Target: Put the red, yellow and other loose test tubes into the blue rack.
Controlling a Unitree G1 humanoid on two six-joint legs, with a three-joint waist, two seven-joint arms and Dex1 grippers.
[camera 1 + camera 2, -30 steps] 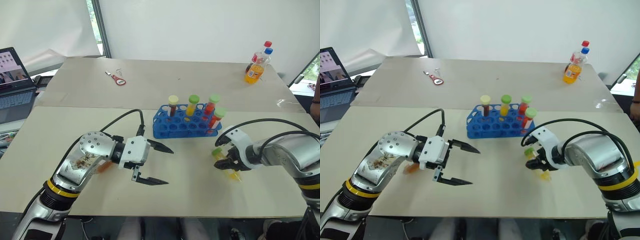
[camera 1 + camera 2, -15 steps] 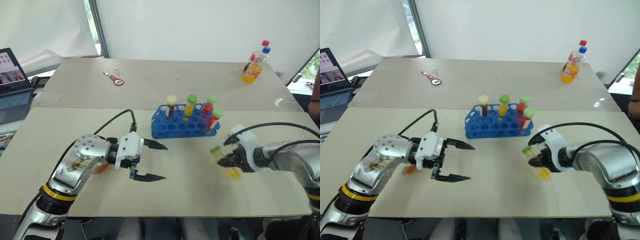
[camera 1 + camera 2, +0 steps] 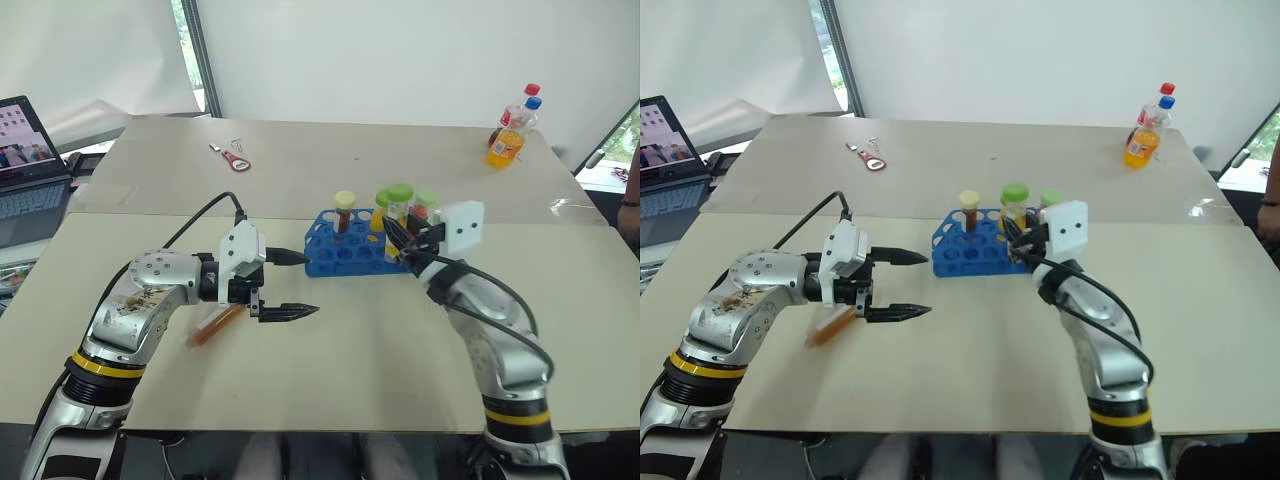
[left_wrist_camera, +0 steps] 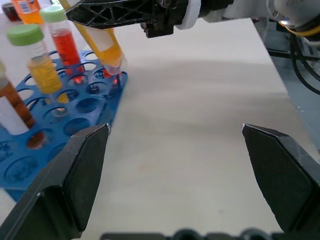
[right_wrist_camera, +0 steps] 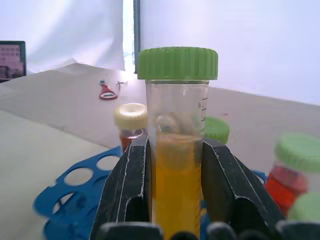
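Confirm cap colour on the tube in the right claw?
Green cap on the tube of yellow liquid; clearest in the right wrist view.

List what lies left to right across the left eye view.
Laptop → orange tube lying on the table → left pincer, open → blue rack → right pincer holding a yellow tube → bottles.

Our two head views look forward and down over the tabletop [image 3: 330, 400], sharing the blue rack [image 3: 345, 255]. Our left wrist view sits close beside that rack; our right wrist view faces it, nearer.
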